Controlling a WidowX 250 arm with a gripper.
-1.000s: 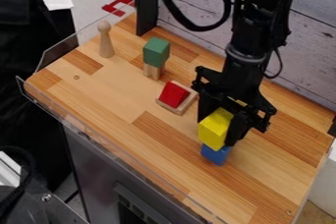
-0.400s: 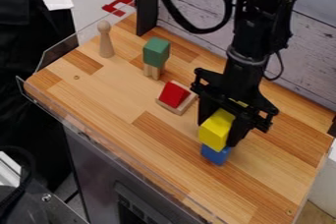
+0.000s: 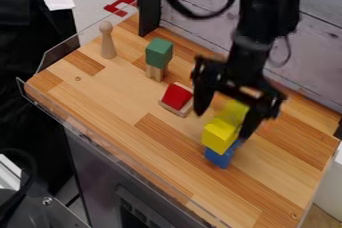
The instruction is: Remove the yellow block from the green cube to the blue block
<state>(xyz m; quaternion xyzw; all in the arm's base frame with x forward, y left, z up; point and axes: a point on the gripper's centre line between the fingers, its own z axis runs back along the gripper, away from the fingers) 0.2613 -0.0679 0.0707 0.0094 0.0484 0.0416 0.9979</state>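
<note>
Camera view, looking down at a slant on a striped wooden table [image 3: 117,104]. A black two-finger gripper [image 3: 222,124] hangs above its right-hand half, with its fingers spread wide and nothing held between them. One finger is on each side of a bright yellow block [image 3: 218,136], and the left-hand finger in the picture stands well apart from it. The yellow block rests on top of a small blue block [image 3: 218,158], which stands on the table between the two long edges, nearer the front one.

The move asked for looks done: the yellow block is on the blue block, well apart from the green cube [image 3: 159,52]. The step in hand appears to be letting go and clearing away. The next move calls for lifting the gripper straight up with its fingers kept wide. The finger on the right of the picture is close beside the yellow block, so a sideways drift could nudge it off its small support.

The green cube sits on a pale wooden base [image 3: 155,73], towards the table's back corner. The closest thing to a container is a shallow, pale wooden holder [image 3: 175,111] near the middle of the table, with a red wedge-like block [image 3: 178,96] seated in it. A pale, round-headed wooden peg [image 3: 107,42] stands upright near the short left edge, beside the clear plastic rim [image 3: 63,54].
</note>
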